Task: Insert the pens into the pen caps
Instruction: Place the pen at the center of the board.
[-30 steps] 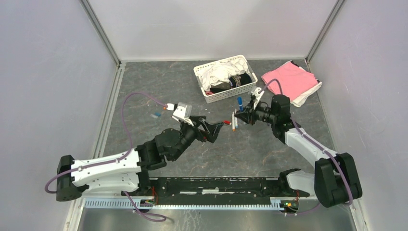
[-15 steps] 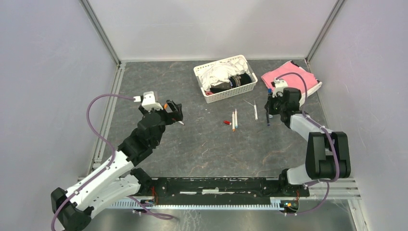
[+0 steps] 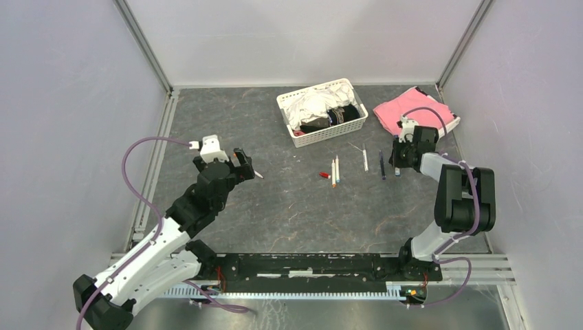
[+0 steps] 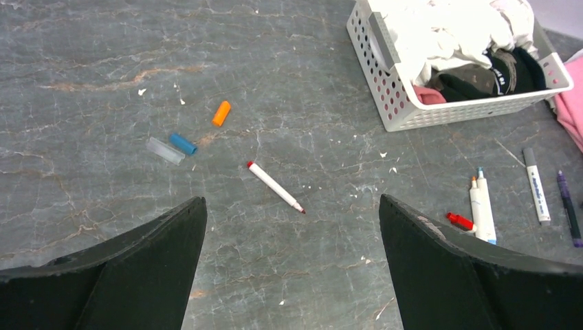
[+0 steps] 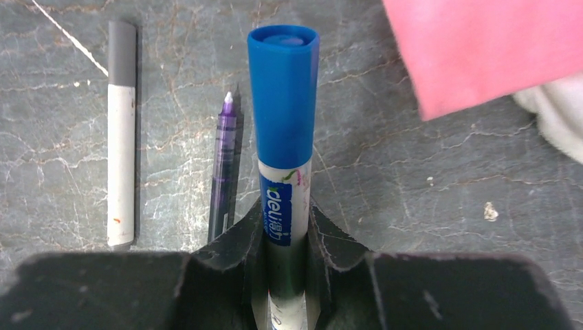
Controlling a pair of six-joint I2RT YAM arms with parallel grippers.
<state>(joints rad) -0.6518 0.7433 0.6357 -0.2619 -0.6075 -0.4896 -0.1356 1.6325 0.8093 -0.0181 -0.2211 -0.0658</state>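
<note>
Pens (image 4: 275, 187): you count six.
Caps (image 4: 221, 113): four loose.
Basket (image 4: 385, 103), 12 o'clock: clothes (image 4: 440, 27).
Left gripper (image 4: 290, 206): apart.
Right gripper (image 5: 284, 228): clamps blue-capped pen (image 5: 282, 137).

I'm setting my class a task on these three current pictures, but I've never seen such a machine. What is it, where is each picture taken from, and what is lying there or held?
These are two robot arms bolted at the near edge of a table, each ending in a two-fingered hand. One picture looks down from above; the other two come from cameras on the wrists. The left hand is open and empty. Before it lie a red-ended pen, an orange cap and a blue cap. The right hand grips a blue-capped marker, with a purple pen and a grey-capped pen lying beside it. A basket of cloths and a pink cloth lie further back.
</note>
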